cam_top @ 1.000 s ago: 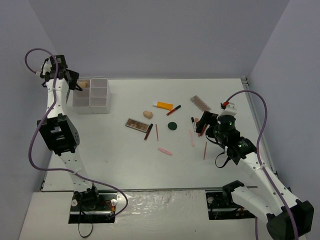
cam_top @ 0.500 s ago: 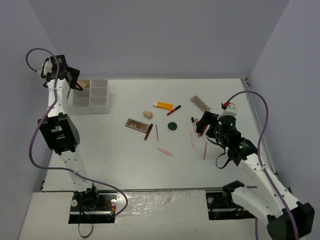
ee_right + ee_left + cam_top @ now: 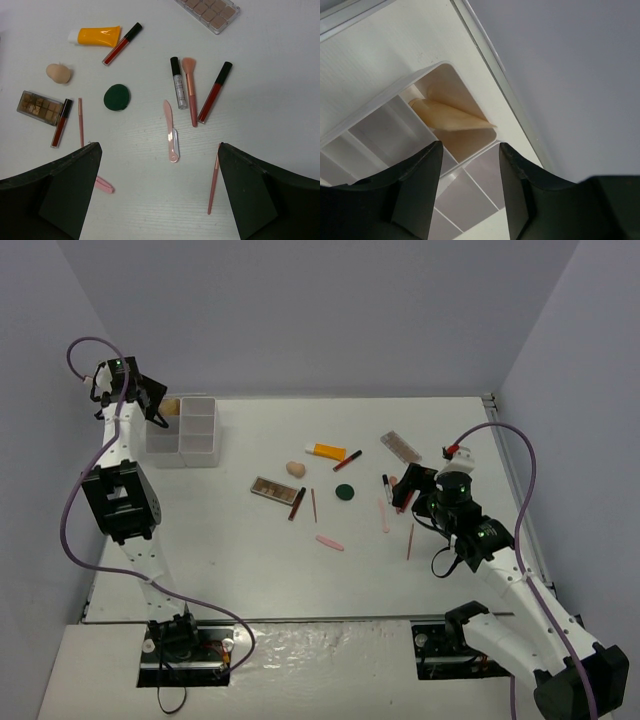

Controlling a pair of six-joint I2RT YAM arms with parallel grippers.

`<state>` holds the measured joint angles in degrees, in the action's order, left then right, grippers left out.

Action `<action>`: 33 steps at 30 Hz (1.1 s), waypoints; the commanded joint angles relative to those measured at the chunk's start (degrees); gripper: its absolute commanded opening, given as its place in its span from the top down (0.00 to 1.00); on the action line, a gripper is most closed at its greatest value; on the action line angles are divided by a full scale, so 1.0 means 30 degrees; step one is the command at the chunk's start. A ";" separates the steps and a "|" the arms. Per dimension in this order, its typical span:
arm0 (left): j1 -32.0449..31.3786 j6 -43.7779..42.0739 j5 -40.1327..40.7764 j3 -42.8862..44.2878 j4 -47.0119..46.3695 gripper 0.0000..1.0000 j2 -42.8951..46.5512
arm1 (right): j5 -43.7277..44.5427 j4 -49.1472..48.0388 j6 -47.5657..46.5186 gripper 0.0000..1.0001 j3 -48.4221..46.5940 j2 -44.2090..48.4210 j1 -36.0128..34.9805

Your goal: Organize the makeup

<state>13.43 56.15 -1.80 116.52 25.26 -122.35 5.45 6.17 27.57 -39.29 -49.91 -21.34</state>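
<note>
From above, the makeup [image 3: 345,492] is seen scattered on the counter [image 3: 220,540], nearest the right claw [image 3: 405,490]; at the left wrist, the left claw [image 3: 470,146] is shown open and empty over a tube [image 3: 450,116] in the box [image 3: 435,70]; at the right wrist, the right claw is shown open, with a red stick [image 3: 214,93] ahead, its long axis pointing away.

A white box [image 3: 198,452] on a white table [image 3: 220,550]
The box is sitting near the table's far left corner, with grey walls standing around.

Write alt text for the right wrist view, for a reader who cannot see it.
The right gripper hangs open over a white table, its dark fingers framing scattered makeup. An orange tube, beige sponge, dark-green compact, two brown palettes, dark-red sticks and pink tools lie loose, none held.
</note>
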 commanded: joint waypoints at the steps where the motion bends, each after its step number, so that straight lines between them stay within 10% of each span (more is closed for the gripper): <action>1: -0.0430 -0.3254 -0.0306 -0.0505 -0.2121 0.50 0.3466 | 0.0174 -0.1268 -0.0137 0.00 -0.0145 0.0027 0.0025; 13: -0.5775 -0.9639 0.0032 -1.2071 -0.3190 0.06 1.4106 | -0.0589 -0.1717 -0.3150 0.01 -0.1966 -0.2243 -0.0084; 20: -0.6429 -1.1333 -0.1288 -1.6024 -0.0339 0.03 1.9202 | -0.2409 -0.1830 -0.6675 0.04 -0.6002 -0.8011 -0.1023; 33: -1.1926 -1.8109 0.0343 -1.2422 0.1611 0.03 1.4839 | -0.3691 -0.2615 -0.6509 0.08 -0.6502 -0.9111 -0.1382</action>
<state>-19.20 10.10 -2.75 69.55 29.59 -71.58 -4.09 1.66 9.68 -59.45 -81.12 -25.21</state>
